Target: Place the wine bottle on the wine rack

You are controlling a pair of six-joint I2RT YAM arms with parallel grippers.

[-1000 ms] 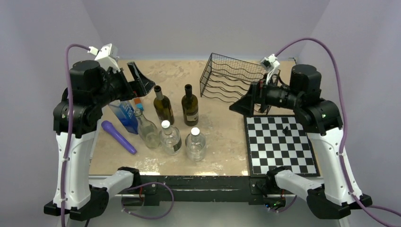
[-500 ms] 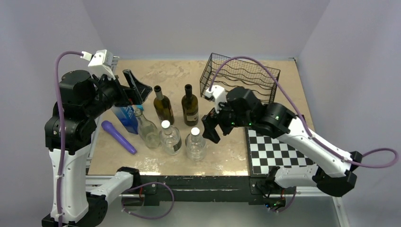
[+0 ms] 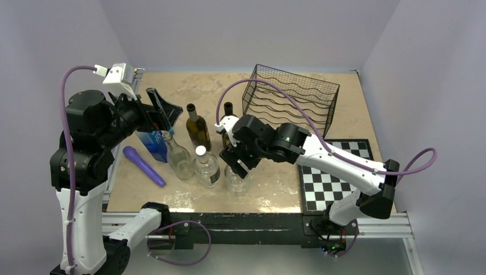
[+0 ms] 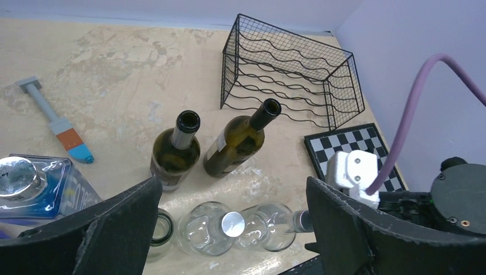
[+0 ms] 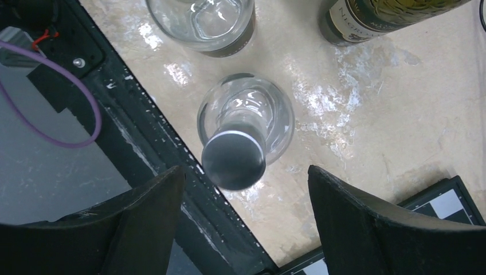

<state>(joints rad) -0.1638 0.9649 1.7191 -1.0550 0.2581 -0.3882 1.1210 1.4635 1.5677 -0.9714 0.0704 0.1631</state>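
Right hand (image 5: pixel 245 172), spread wide, hangs over the clear capped bottle (image 5: pixel 252 112); dark wine bottle (image 5: pixel 390 14) stands near.

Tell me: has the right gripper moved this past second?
Yes. The right gripper swung left, from beside the wine rack to over the nearest clear bottle.

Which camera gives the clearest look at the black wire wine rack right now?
The left wrist view: the wine rack is whole and unobstructed, its wavy rows distinct and empty. The top external view shows it too, but a purple cable crosses its front. The right wrist view does not show it.
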